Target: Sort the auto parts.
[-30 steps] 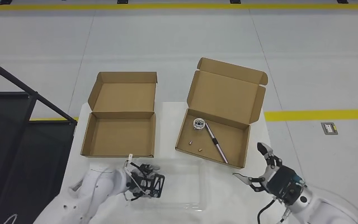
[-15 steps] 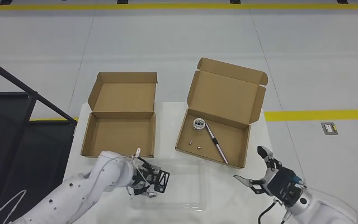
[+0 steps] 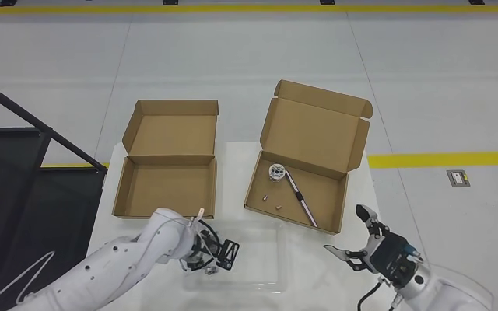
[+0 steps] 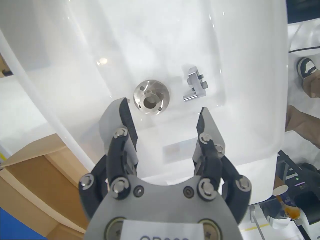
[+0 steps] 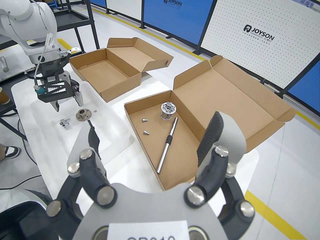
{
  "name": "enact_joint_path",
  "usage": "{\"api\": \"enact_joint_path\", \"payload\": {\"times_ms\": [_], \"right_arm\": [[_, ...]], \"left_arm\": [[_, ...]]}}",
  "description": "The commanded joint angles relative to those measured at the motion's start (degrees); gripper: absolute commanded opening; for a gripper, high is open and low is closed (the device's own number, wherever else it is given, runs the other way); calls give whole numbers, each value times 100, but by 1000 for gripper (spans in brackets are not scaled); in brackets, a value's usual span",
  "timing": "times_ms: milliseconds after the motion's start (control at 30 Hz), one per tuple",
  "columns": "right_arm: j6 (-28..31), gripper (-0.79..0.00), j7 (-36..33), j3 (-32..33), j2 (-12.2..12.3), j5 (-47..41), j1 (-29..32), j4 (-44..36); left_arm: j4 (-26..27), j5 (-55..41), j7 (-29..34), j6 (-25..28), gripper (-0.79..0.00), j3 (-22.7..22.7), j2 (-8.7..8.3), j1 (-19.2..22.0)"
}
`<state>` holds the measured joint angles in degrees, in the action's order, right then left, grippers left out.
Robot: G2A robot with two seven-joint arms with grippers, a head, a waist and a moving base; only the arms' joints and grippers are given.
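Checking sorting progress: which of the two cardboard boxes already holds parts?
The box on the robot's right: a rod, a round part and two screws lie in it; the other box is bare.

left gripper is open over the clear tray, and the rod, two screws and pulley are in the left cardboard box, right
Wrong box. The rod, two screws and pulley lie in the right cardboard box, as the top view shows. The left gripper is open over the clear tray.
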<state>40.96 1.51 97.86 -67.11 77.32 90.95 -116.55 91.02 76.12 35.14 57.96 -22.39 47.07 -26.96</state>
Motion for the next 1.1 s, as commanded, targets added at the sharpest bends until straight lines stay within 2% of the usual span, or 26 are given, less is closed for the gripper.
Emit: {"api": "enact_joint_path", "payload": {"times_ms": [0, 233, 267, 333, 367, 600, 767, 933, 1067], "right_arm": [[-14, 0, 8, -20, 6, 4, 9, 18], [-41, 0, 21, -36, 34, 12, 40, 33], [-41, 0, 28, -31, 38, 11, 47, 33], [-57, 0, 46, -24, 45, 7, 65, 34], [-58, 0, 46, -23, 50, 9, 76, 35], [-97, 0, 77, -12, 75, -17, 121, 39], [-111, 0, 103, -28, 92, -28, 123, 50], [-130, 0, 125, -37, 109, -24, 133, 53], [-139, 0, 138, -23, 123, -32, 160, 55]], "left_arm": [[-73, 82, 15, -52, -200, 36, 68, 16], [-378, 362, -61, -204, -283, 162, 310, 44], [-435, 394, -85, -213, -311, 176, 343, 48], [-544, 509, -58, -204, -416, 223, 409, 60], [-592, 528, -74, -193, -428, 236, 441, 66], [-878, 623, -153, -125, -409, 236, 609, 115], [-1002, 698, -200, -137, -329, 209, 697, 115], [-1136, 757, -235, -104, -397, 189, 776, 102], [-1221, 802, -262, -49, -409, 171, 832, 92]]}}
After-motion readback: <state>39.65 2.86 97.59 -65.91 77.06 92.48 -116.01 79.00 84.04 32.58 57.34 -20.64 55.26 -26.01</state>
